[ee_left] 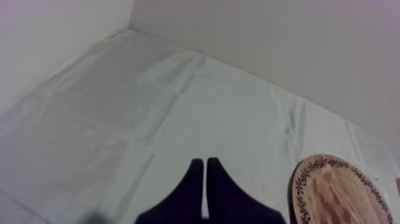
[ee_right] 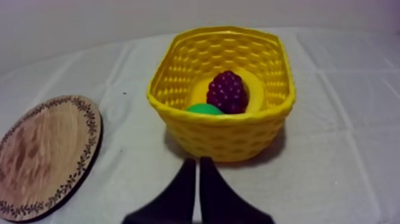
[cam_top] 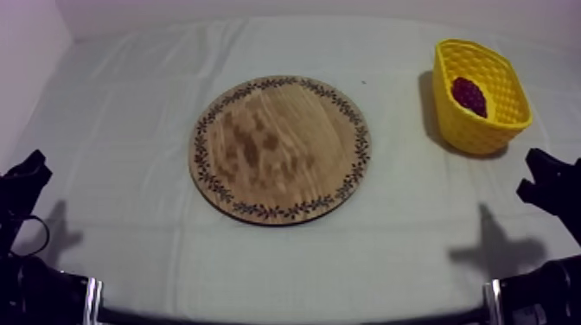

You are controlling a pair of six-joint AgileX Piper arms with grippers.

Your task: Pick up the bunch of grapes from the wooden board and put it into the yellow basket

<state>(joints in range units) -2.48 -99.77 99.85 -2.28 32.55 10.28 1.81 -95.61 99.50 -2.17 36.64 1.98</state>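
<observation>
The dark purple bunch of grapes (cam_top: 469, 95) lies inside the yellow basket (cam_top: 481, 130) at the table's right rear. In the right wrist view the grapes (ee_right: 227, 91) rest on a yellow banana (ee_right: 257, 90) beside a green fruit (ee_right: 204, 109) in the basket (ee_right: 221, 136). The round wooden board (cam_top: 281, 148) lies bare in the middle. My right gripper (cam_top: 543, 177) is raised at the right, in front of the basket; its fingers lie together as a wedge (ee_right: 197, 167). My left gripper (cam_top: 26, 177) hovers at the left, shut (ee_left: 205, 168) over bare cloth.
The grey-white cloth (cam_top: 130, 130) covers the table, with walls behind and at the left. The board's patterned rim (ee_left: 303, 179) lies off to one side of my left fingers. The board (ee_right: 41, 155) lies beside the basket in the right wrist view.
</observation>
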